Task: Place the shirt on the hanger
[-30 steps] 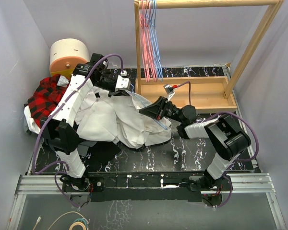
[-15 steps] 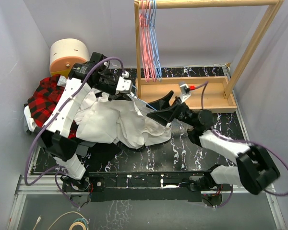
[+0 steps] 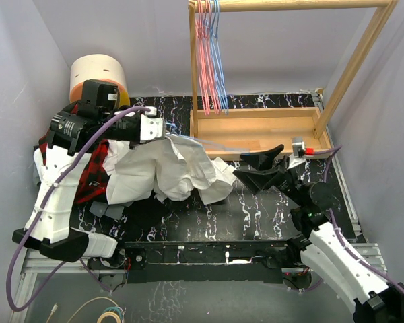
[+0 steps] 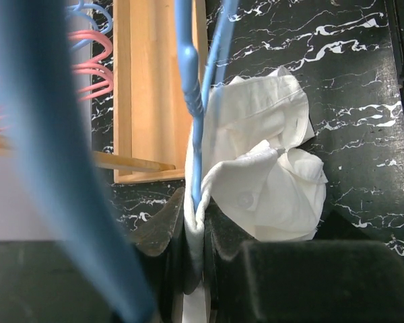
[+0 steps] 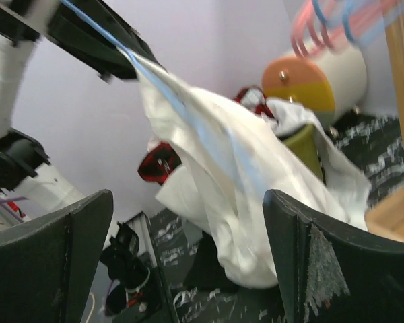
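The white shirt (image 3: 168,168) hangs bunched from my left gripper (image 3: 163,129) and drapes onto the black table. In the left wrist view the left gripper (image 4: 196,215) is shut on a fold of the shirt (image 4: 269,175) with the thin light-blue hanger (image 4: 192,101) wire inside it. The hanger (image 5: 104,33) runs from that grip out to the right. My right gripper (image 3: 246,165) stands open to the right of the shirt, clear of the fabric, with nothing between its fingers (image 5: 337,262).
A wooden rack (image 3: 289,5) with pink and blue hangers (image 3: 209,60) stands at the back over a wooden tray (image 3: 269,128). A red-and-black plaid garment (image 3: 87,175) lies at the left. A cream and orange cylinder (image 3: 97,74) sits in the back left corner.
My right gripper has opened, let go of the shirt and drawn back to the right. The left arm has swung left, pulling the shirt and hanger with it.
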Robot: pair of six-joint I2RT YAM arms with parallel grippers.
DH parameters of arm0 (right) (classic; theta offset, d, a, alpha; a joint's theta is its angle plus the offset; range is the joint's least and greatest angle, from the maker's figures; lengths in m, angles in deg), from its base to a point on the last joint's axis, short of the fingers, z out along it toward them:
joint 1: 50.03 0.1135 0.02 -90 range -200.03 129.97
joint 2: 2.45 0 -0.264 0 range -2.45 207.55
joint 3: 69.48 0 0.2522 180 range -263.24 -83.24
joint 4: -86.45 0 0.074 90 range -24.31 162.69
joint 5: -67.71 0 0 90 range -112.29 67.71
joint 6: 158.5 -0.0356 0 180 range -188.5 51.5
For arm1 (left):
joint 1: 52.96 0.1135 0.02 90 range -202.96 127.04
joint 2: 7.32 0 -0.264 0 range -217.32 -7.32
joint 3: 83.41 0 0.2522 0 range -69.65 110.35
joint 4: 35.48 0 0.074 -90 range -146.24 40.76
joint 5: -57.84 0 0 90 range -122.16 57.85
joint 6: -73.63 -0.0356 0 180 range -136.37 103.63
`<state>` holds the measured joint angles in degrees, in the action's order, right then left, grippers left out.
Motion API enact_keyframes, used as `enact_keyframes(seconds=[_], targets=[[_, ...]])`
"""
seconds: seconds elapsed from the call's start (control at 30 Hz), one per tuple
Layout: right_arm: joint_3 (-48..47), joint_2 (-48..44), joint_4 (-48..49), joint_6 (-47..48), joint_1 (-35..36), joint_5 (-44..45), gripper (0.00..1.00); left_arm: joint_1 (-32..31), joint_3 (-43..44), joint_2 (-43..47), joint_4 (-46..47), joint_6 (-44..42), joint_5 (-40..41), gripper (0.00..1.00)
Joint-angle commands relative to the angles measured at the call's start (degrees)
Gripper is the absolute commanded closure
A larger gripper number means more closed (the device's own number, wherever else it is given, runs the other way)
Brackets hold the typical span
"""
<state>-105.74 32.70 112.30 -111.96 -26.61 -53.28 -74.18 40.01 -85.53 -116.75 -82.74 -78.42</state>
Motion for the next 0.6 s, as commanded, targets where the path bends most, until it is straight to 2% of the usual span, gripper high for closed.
enact_keyframes(seconds=[0.0,0.1,0.27,0.57], targets=[[5.5,-0.2,-3.5,-2.0,-0.3,0.4,0.04,0.3,0.0,3.6,3.8,5.1,0.6,1.0],[7.0,2.3,-1.0,-3.1,-0.3,-1.5,0.06,0.4,0.7,4.6,4.2,8.3,-1.4,1.0],[8.4,6.8,4.9,-5.6,-0.2,-1.2,0.07,1.0,-0.4,5.7,4.0,8.4,-2.3,1.0],[3.8,23.8,18.4,-6.5,3.6,0.0,0.09,1.3,-0.6,5.8,3.8,8.5,-3.4,1.0]])
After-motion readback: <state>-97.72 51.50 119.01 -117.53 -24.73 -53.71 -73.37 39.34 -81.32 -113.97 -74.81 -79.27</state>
